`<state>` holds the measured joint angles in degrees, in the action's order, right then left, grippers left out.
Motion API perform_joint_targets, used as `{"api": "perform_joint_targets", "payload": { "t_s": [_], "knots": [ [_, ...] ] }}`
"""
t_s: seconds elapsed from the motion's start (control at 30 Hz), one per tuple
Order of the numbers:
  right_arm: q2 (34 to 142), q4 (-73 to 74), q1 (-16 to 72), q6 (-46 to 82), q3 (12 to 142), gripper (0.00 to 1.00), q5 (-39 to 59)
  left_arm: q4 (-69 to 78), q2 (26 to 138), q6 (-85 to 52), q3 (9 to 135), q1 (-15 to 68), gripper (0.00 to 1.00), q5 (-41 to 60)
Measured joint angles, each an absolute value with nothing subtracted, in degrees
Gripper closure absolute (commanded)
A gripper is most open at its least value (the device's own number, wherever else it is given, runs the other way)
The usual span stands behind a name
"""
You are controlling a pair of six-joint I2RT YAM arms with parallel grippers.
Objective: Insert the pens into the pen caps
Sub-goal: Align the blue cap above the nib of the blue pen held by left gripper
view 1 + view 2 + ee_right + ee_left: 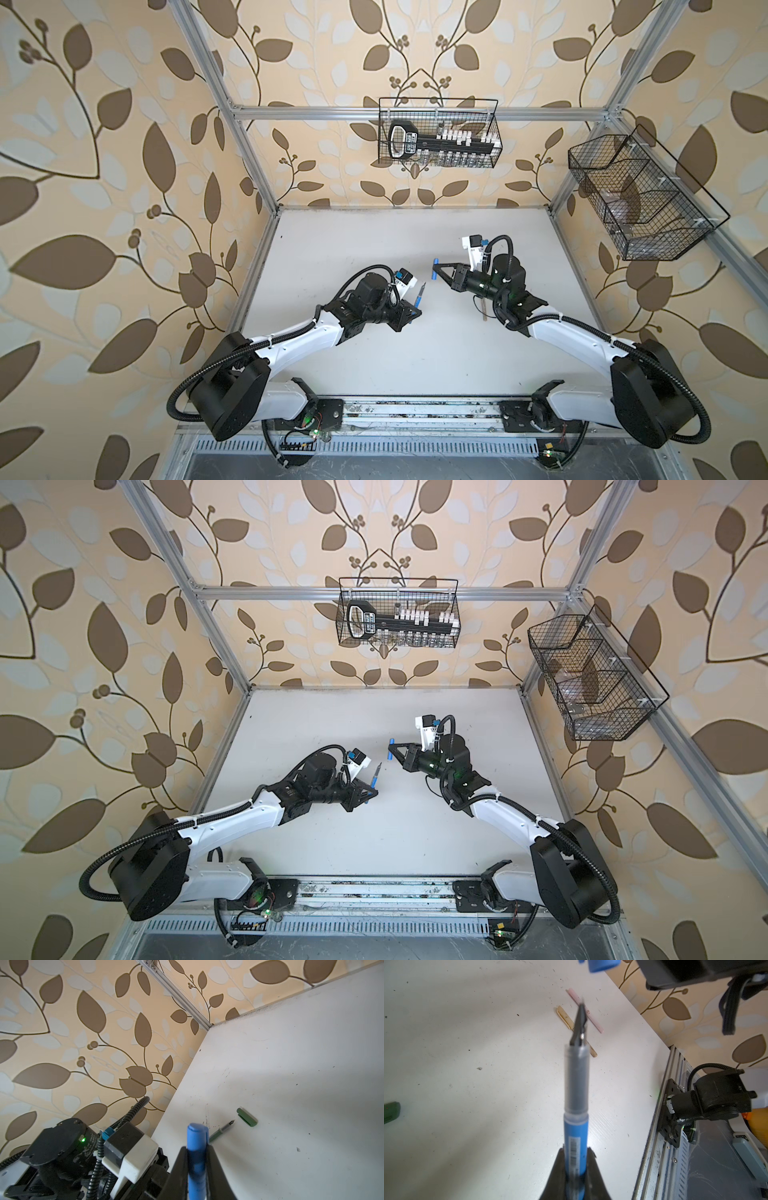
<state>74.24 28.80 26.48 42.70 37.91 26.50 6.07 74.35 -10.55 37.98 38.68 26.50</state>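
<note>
My left gripper point(575, 1151) is shut on the barrel of the blue pen point(576, 1105), whose dark nib points away from the jaws. In both top views this pen point(419, 296) point(376, 775) is raised above the table, left of centre. My right gripper point(197, 1149) is shut on the blue pen cap point(197, 1138), held in the air right of centre point(435, 269), a short gap from the nib. A green pen point(222, 1130) lies on the table with its nib near a dark green cap point(247, 1116). A pale pink pen point(575, 997) and a tan pen point(563, 1016) lie side by side.
The white table point(415, 353) ends at a metal rail point(415, 415) in front, where both arm bases are mounted. A wire basket point(438, 133) hangs on the back frame and another wire basket point(640, 195) on the right frame. Patterned walls surround the table.
</note>
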Motion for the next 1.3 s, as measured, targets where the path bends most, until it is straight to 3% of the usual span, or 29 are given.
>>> {"api": "perform_joint_targets", "payload": {
  "t_s": [1.3],
  "knots": [
    [73.17,39.24,30.63,46.83,33.3,0.85,25.45,8.64,74.3,-11.46,37.98,38.7,1.0,26.39]
  ]
}}
